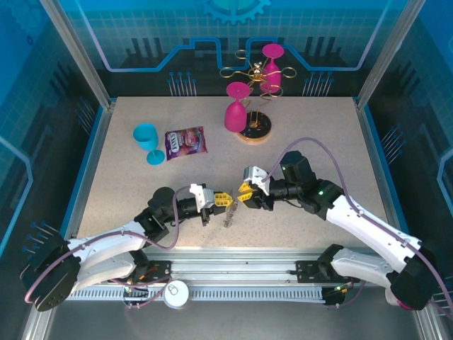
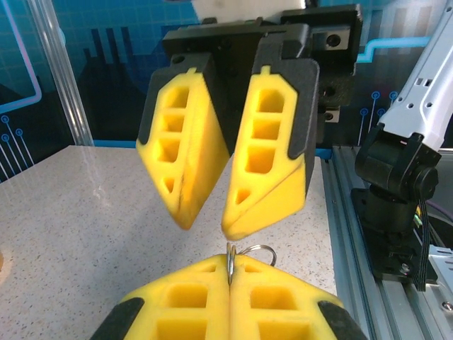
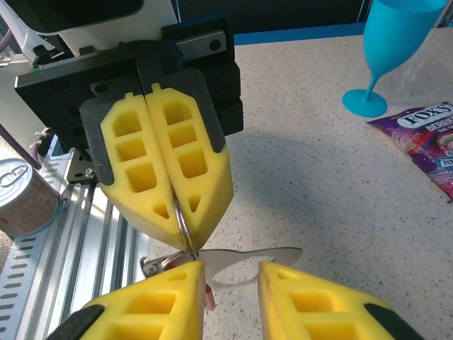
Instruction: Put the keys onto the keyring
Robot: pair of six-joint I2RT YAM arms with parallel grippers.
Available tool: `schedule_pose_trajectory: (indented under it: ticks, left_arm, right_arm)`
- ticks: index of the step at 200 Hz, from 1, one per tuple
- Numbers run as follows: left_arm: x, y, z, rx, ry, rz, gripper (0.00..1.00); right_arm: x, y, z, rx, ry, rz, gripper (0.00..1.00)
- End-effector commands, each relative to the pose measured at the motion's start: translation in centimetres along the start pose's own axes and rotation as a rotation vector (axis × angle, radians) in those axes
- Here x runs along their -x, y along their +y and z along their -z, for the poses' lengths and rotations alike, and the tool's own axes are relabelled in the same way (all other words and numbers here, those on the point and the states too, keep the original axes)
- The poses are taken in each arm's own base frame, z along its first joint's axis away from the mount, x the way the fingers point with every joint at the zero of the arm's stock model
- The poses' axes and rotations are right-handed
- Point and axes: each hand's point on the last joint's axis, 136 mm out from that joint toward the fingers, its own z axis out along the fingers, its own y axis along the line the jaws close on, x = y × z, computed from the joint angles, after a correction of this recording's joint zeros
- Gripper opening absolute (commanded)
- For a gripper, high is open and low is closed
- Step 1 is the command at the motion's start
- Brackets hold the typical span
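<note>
grey keyring, top view: the keyring hangs between the two hands, well above the speckled surface near its front edge; too small here for detail.
hands, top view: left hand and right hand face each other, tips almost meeting, both arms reaching toward the middle.
keyring, left wrist view: a thin wire ring of the keyring stands upright in the seam of the left hand, whose yellow fingers are pressed together on it.
right hand, left wrist view: the right hand points down at the ring, tips apart.
keyring, right wrist view: the flat grey part of the keyring lies level, hung from the wire ring clamped in the left hand.
key, right wrist view: a sliver of the key shows red, mostly hidden.
right hand, right wrist view: the right hand is spread, fingertips still short of the flat part.
</note>
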Motion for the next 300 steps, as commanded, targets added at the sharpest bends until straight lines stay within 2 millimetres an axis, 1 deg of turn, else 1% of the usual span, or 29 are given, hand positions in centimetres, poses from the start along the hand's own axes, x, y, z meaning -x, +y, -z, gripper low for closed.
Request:
schedule_pose_trajectory:
  ticks: [1, 57, 73, 86, 106, 120, 147, 182, 226, 276, 289, 300]
  left_arm:
    - [1.2, -0.6, 0.0, -0.032, -0.047, -0.012, 0.0]
    - [1.3, -0.5, 0.0, -0.028, -0.054, -0.011, 0.0]
    - [1.3, -0.5, 0.0, -0.026, -0.053, -0.012, 0.0]
    - [1.3, -0.3, 0.0, -0.014, -0.052, -0.013, 0.0]
    - [1.2, -0.1, 0.0, -0.002, -0.046, -0.02, 0.0]
    - [1.1, 0.0, 0.0, 0.001, -0.043, -0.022, 0.0]
    - [1.1, 0.0, 0.0, 0.004, -0.042, -0.022, 0.0]
    - [1.1, 0.0, 0.0, 0.004, -0.039, -0.019, 0.0]
    - [1.0, -0.1, 0.0, -0.006, -0.038, -0.013, 0.0]
    - [1.3, -0.4, -0.1, -0.024, -0.053, -0.008, 0.0]
    - [1.4, -0.5, -0.1, -0.032, -0.06, -0.003, 0.0]
    - [1.5, -0.6, -0.2, -0.039, -0.068, 0.002, 0.0]
  right_arm:
    - [0.4, 0.4, -0.5, 0.041, -0.026, -0.006, 0.26]
    - [0.5, 1.5, -1.0, 0.097, -0.032, 0.014, 0.29]
    - [0.2, 1.6, -1.0, 0.098, -0.023, 0.016, 0.3]
    - [-0.3, 1.1, -0.9, 0.063, 0.001, 0.019, 0.3]
    - [-1.3, -0.7, -0.6, -0.06, 0.051, 0.023, 0.29]
    - [-1.6, -0.5, -0.4, -0.054, 0.067, 0.029, 0.29]
    - [-1.3, 0.8, -0.4, 0.018, 0.049, 0.022, 0.29]
    - [-0.5, 1.8, -0.6, 0.08, 0.01, 0.022, 0.29]
    - [0.3, 1.9, -1.0, 0.097, -0.02, 0.03, 0.27]
    - [0.7, 1.8, -1.6, 0.117, -0.037, 0.035, 0.25]
    - [0.8, 1.8, -1.8, 0.121, -0.04, 0.038, 0.23]
    - [0.8, 1.8, -1.9, 0.126, -0.047, 0.042, 0.19]
